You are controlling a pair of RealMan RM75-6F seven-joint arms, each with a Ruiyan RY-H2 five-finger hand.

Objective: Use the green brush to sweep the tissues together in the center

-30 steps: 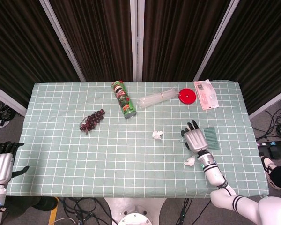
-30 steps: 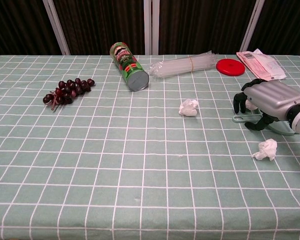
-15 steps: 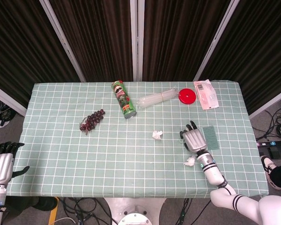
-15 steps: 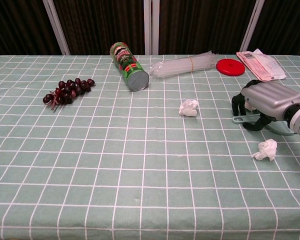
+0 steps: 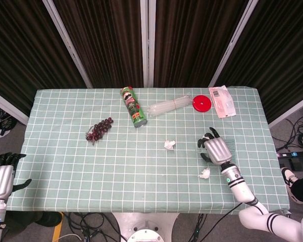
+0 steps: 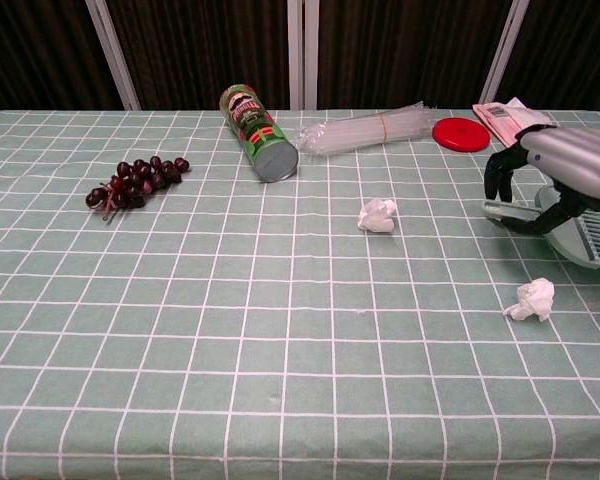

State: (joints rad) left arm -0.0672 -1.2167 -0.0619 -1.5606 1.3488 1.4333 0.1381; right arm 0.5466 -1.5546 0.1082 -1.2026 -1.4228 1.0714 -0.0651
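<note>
From the head view, the table carries a green checked cloth. The right hand sits over the right part of the table, its dark fingers curled down around the handle of the green brush, whose bristle end peeks out just beside the hand on the far right side. One tissue lies near the table's middle; a second tissue lies close to the near side of the right hand, apart from it. Further back are a bunch of grapes, a chips can lying on its side, a clear plastic bundle, a red lid and a flat packet. The left hand hangs off the table's left edge, holding nothing, its fingers slightly apart.

From the chest view, the right hand grips the green brush, fingers wrapped over the pale green handle, which appears raised off the cloth at a tilt. One tissue lies mid-table, the other tissue nearer the front right, well apart from the first. Grapes, the chips can, the plastic bundle, the red lid and the packet line the far side. The left hand does not appear here.
</note>
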